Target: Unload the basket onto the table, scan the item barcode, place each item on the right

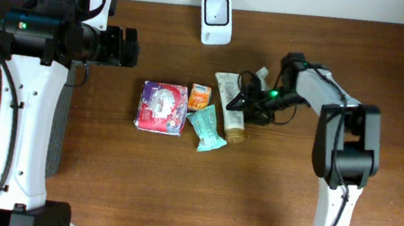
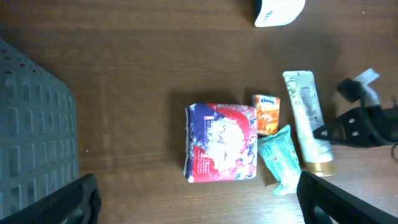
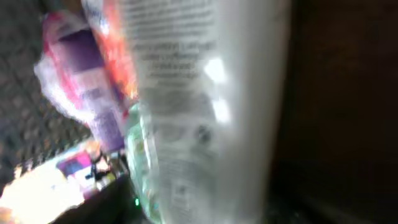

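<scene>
Presently we find the tube (image 1: 228, 88), white with a gold cap, lying flat near the centre of the counter (image 1: 100, 185), cap end toward 6 o'clock in the overhead view. The right arm (image 1: 341, 142) reaches in from the tube's 3 o'clock side. The right jaws sit low at about the tube's mid-length, a fingertip reaching in over its right edge; whether they touch it we cannot tell. The right wrist view is blurred and filled by the tube's printed wall, so the tube lies directly before the right jaws, very close. The right jaws are partly open, not clenched on the tube; whether they are closing we cannot tell.

The left jaws are spread wide and hold nothing. They hang on the left arm (image 1: 29, 107) at about 10 o'clock from the red-and-purple packet (image 1: 162, 107), well apart from the tube.

The scanner (image 1: 216, 20), white, stands at the counter's 12 o'clock edge, about 11 o'clock from the tube and apart from it.

On the tube's 9 o'clock side lie an orange tissue pack (image 1: 199, 97) and a teal packet (image 1: 206, 127), the latter just beside the cap end. A grey basket (image 2: 31, 124) occupies the counter's 9 o'clock end.
</scene>
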